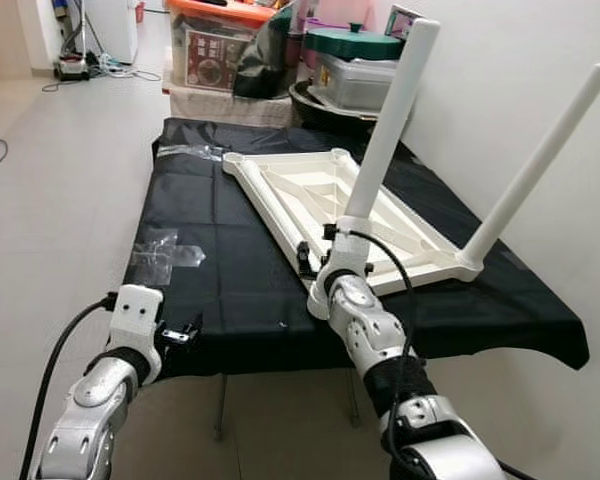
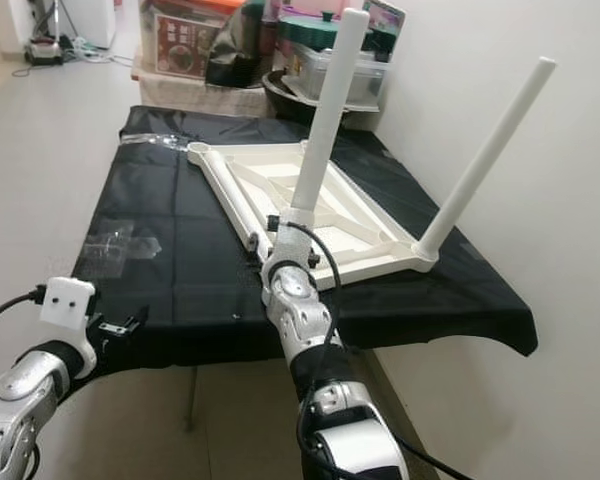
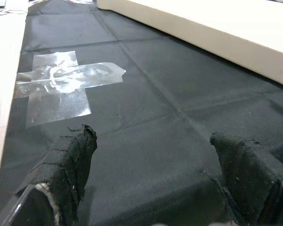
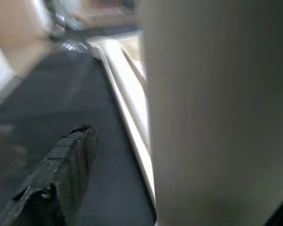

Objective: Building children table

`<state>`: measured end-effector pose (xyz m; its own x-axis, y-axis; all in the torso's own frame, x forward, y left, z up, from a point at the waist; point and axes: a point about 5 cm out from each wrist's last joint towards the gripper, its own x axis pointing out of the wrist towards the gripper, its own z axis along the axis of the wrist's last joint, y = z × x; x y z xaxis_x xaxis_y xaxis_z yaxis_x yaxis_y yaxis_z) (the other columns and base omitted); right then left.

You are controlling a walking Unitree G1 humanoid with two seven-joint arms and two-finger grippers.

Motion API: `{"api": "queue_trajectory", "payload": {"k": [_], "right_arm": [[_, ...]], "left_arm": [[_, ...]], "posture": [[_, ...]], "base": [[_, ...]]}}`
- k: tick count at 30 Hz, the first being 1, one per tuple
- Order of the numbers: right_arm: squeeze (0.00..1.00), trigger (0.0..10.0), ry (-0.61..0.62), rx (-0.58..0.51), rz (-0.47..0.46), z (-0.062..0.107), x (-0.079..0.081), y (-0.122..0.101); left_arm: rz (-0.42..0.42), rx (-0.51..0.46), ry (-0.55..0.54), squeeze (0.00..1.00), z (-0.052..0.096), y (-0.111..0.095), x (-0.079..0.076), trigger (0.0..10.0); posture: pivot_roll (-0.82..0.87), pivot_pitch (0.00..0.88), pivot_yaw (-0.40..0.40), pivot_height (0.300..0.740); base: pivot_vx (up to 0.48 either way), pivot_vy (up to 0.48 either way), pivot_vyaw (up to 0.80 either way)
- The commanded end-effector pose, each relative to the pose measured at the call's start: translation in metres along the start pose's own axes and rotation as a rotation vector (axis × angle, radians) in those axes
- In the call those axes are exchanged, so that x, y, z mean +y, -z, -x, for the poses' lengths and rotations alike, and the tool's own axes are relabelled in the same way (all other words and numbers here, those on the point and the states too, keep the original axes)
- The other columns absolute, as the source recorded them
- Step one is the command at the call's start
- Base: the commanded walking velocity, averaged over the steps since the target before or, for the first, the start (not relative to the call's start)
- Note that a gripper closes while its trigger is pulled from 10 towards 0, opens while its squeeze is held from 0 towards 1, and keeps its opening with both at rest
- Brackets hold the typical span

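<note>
An upside-down white children's table top (image 1: 298, 188) lies on a black-clothed table (image 1: 230, 280). Two white legs stand up from its near end: the near leg (image 1: 392, 115) and the far-right leg (image 1: 540, 150) by the wall. My right gripper (image 1: 320, 248) is at the base of the near leg and is open. The leg (image 4: 217, 113) stands between its fingers, and one finger (image 4: 66, 160) is a little apart from it. My left gripper (image 3: 160, 141) hovers open and holds nothing, just above the cloth at the table's front left edge (image 1: 180, 333).
A cross of clear tape (image 3: 66, 84) is stuck on the cloth ahead of the left gripper. Storage boxes (image 1: 220, 45) and a grey bin with a green lid (image 1: 355, 65) stand behind the table. A white wall (image 1: 540, 60) runs along the right. Open floor (image 1: 60, 180) lies to the left.
</note>
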<state>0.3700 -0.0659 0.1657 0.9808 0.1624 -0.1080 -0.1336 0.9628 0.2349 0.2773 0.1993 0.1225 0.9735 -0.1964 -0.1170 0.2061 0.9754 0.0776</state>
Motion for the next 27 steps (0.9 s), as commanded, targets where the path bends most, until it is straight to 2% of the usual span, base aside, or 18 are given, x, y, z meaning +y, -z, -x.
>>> {"api": "queue_trajectory", "payload": {"k": [1,3,6,7,8,9,10,11,15,17,20,22,23,25,26,27], "right_arm": [[1.00,10.0,-0.168,-0.070,-0.018,0.006,0.020,-0.017],[1.00,10.0,-0.168,-0.070,-0.018,0.006,0.020,-0.017],[1.00,10.0,-0.275,-0.086,0.008,0.015,0.025,-0.020],[0.97,10.0,-0.316,-0.084,0.018,0.020,0.026,-0.018],[0.97,10.0,-0.316,-0.084,0.018,0.020,0.026,-0.018],[0.82,10.0,-0.344,-0.076,0.030,0.024,0.026,-0.016],[0.15,10.0,-0.371,-0.070,0.043,0.028,0.025,-0.013],[0.00,10.0,-0.392,-0.068,0.054,0.031,0.025,-0.011],[0.00,10.0,-0.413,-0.062,0.069,0.033,0.024,-0.009],[0.00,10.0,-0.516,-0.058,0.101,0.043,0.024,-0.005],[0.00,10.0,-0.553,-0.057,0.119,0.046,0.024,-0.003],[0.00,10.0,-0.520,-0.042,0.175,0.047,0.011,0.002],[0.00,10.0,-0.520,-0.042,0.175,0.047,0.011,0.002],[0.00,10.0,-0.350,0.040,0.176,0.044,-0.018,0.007],[0.00,10.0,-0.302,0.061,0.179,0.044,-0.026,0.007],[0.00,10.0,-0.302,0.061,0.179,0.044,-0.026,0.007]], "left_arm": [[0.000,0.014,0.019,0.00,-0.001,0.002,-0.003,10.0],[0.000,0.014,0.019,0.00,-0.001,0.002,-0.003,10.0],[-0.001,0.019,0.028,0.00,-0.001,0.002,-0.005,10.0],[-0.001,0.019,0.032,0.00,-0.001,0.002,-0.005,10.0],[-0.001,0.019,0.032,0.00,-0.001,0.002,-0.005,10.0],[-0.001,0.019,0.035,0.00,-0.002,0.002,-0.006,10.0],[-0.001,0.020,0.038,0.00,-0.003,0.001,-0.006,10.0],[-0.001,0.021,0.041,0.00,-0.003,0.002,-0.006,10.0],[-0.002,0.023,0.045,0.00,-0.003,0.002,-0.006,10.0],[-0.003,0.025,0.053,0.00,-0.004,0.002,-0.007,10.0],[-0.004,0.026,0.056,0.00,-0.004,0.002,-0.007,10.0],[-0.005,0.027,0.060,0.00,-0.004,0.002,-0.007,10.0],[-0.005,0.027,0.060,0.00,-0.004,0.002,-0.007,10.0],[-0.011,0.029,0.042,0.00,-0.001,0.003,-0.005,10.0],[-0.012,0.029,0.034,0.00,0.000,0.003,-0.004,10.0],[-0.012,0.029,0.034,0.00,0.000,0.003,-0.004,10.0]], "posture": [[0.16,0.000,-0.169,0.740],[0.16,0.000,-0.169,0.740],[0.15,0.000,-0.158,0.740],[0.14,0.000,-0.152,0.740],[0.14,0.000,-0.152,0.740],[0.14,0.000,-0.149,0.740],[0.14,0.000,-0.149,0.740],[0.14,0.000,-0.149,0.740],[0.12,0.000,-0.137,0.740],[0.12,0.000,-0.129,0.740],[0.11,0.000,-0.127,0.740],[0.11,0.000,-0.127,0.740],[0.11,0.000,-0.127,0.740],[0.11,0.000,-0.128,0.740],[0.11,0.000,-0.128,0.740],[0.11,0.000,-0.128,0.740]], "base": [[0.000,0.000,0.00],[0.000,0.000,0.00],[0.000,0.000,0.00],[0.000,0.000,0.00],[0.000,0.000,0.00],[0.000,0.000,0.00],[0.000,0.000,0.00],[0.000,0.000,0.00],[0.000,0.000,0.00],[0.000,0.000,0.00],[0.000,0.000,0.00],[0.000,0.000,0.00],[0.000,0.000,0.00],[0.000,0.000,0.00],[0.000,0.000,0.00],[0.000,0.000,0.00]]}}
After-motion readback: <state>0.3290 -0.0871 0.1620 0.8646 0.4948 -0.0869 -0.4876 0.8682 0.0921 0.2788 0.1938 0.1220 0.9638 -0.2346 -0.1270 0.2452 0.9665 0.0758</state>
